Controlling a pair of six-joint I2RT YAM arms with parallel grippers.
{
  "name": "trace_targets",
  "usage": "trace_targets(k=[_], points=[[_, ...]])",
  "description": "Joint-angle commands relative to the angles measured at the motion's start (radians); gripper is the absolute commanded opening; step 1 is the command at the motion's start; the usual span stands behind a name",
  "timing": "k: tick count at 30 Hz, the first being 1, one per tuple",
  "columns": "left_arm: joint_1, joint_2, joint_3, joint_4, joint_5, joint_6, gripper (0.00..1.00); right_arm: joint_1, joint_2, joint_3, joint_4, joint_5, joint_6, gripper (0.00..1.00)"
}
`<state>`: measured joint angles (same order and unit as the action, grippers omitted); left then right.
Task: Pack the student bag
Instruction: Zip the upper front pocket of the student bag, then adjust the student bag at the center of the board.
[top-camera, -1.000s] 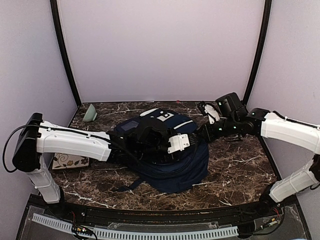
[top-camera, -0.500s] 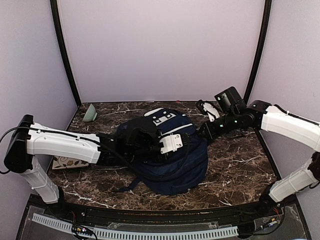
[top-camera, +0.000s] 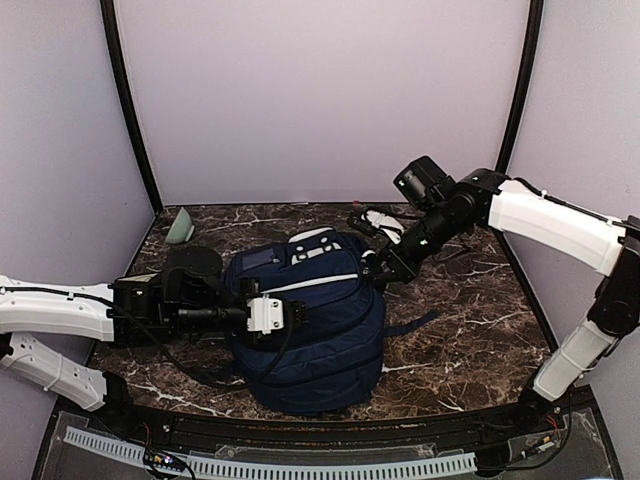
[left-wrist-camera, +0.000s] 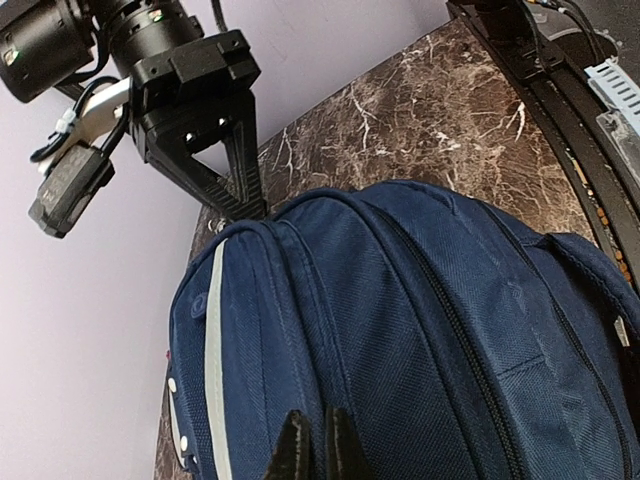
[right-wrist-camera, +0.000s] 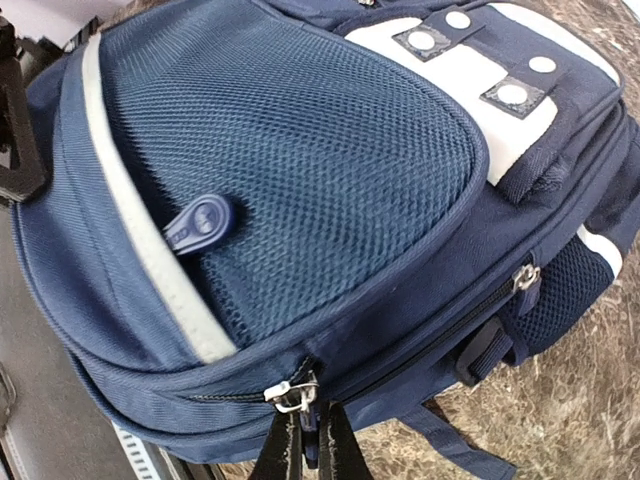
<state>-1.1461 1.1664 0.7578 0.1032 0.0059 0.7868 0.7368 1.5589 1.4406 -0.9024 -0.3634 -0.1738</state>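
Observation:
The student bag (top-camera: 320, 330) is a navy backpack with white trim, lying in the middle of the marble table. It fills the left wrist view (left-wrist-camera: 420, 330) and the right wrist view (right-wrist-camera: 300, 180). My left gripper (top-camera: 300, 311) reaches in from the left and is shut on a fold of the bag's fabric (left-wrist-camera: 317, 450). My right gripper (top-camera: 376, 270) comes from the back right to the bag's top corner. It is shut (right-wrist-camera: 312, 450) on a zipper pull (right-wrist-camera: 312, 425) just below the metal slider (right-wrist-camera: 293, 393).
A mint green object (top-camera: 181, 228) lies at the back left corner. A small white and black camera is mounted on the right gripper. A loose strap (top-camera: 410, 325) trails off the bag's right side. Purple walls close in on three sides.
The left gripper has shut on the bag and its arm has drawn back to the left. The right arm moved slightly left with the zipper pull. The bag shifted left and toward the front.

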Motion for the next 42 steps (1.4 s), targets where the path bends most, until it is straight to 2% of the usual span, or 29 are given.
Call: trace_targets(k=[1,5,10,15,20,25,27,28,30,31,32,34,35,36,38,39,40,42], points=[[-0.039,-0.118,-0.048,-0.244,0.262,0.035,0.0,-0.153,0.101,0.088,-0.007,0.527,-0.075,0.0],[-0.04,-0.127,-0.044,-0.235,0.331,0.044,0.0,-0.153,0.213,0.172,0.016,0.514,-0.133,0.0],[-0.039,-0.15,-0.053,-0.24,0.347,0.04,0.0,-0.171,0.305,0.248,0.089,0.516,-0.163,0.0],[-0.039,-0.145,-0.075,-0.242,0.366,0.03,0.0,-0.203,0.296,0.307,0.176,0.372,-0.078,0.0],[-0.038,-0.166,-0.078,-0.209,0.308,-0.012,0.0,-0.19,0.224,0.191,0.23,0.357,-0.09,0.0],[0.01,-0.293,-0.096,-0.237,0.379,-0.087,0.0,-0.152,0.052,-0.093,0.258,0.242,-0.159,0.0],[0.052,-0.345,-0.132,-0.202,0.373,-0.177,0.0,-0.129,-0.028,-0.197,0.292,0.155,-0.175,0.01],[0.069,-0.354,-0.144,-0.172,0.333,-0.22,0.13,-0.119,-0.053,-0.228,0.305,0.138,-0.174,0.02],[0.102,-0.382,-0.159,-0.114,0.271,-0.37,0.62,-0.101,-0.081,-0.265,0.333,0.114,-0.147,0.0],[0.119,-0.392,-0.16,-0.094,0.244,-0.425,0.78,-0.097,-0.09,-0.276,0.35,0.115,-0.133,0.0],[0.134,-0.401,-0.154,-0.08,0.213,-0.48,0.86,-0.094,-0.097,-0.282,0.369,0.12,-0.118,0.0],[0.187,-0.41,-0.122,-0.082,0.168,-0.59,0.92,-0.089,-0.105,-0.282,0.402,0.123,-0.094,0.0],[0.226,-0.403,-0.093,-0.101,0.15,-0.642,0.92,-0.084,-0.107,-0.281,0.415,0.124,-0.086,0.0],[0.273,-0.382,-0.058,-0.163,0.117,-0.7,0.88,-0.077,-0.109,-0.303,0.424,0.121,-0.082,0.0],[0.388,-0.291,0.036,-0.324,-0.006,-0.806,0.66,-0.06,-0.108,-0.313,0.436,0.114,-0.081,0.0],[0.535,-0.148,0.103,-0.508,-0.108,-0.93,0.56,-0.037,-0.105,-0.325,0.457,0.103,-0.081,0.0],[0.611,-0.112,0.099,-0.531,-0.099,-0.979,0.53,-0.027,-0.103,-0.332,0.462,0.103,-0.079,0.0],[0.678,-0.069,0.066,-0.518,-0.026,-1.05,0.47,-0.001,-0.101,-0.344,0.464,0.111,-0.07,0.0]])
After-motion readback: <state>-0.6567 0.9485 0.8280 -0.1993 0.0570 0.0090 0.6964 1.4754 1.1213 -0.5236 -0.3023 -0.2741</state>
